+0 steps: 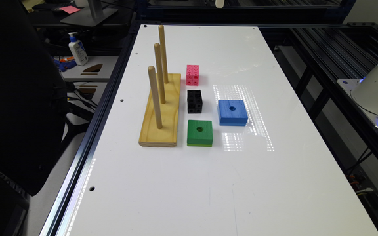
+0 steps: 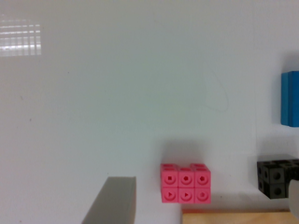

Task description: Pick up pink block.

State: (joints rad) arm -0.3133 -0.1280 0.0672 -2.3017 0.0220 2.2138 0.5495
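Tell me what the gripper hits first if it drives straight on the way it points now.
Probably bare white table: the wrist camera looks down on it. The pink block lies beside one grey finger, so it may sit near the line; depth is unclear.
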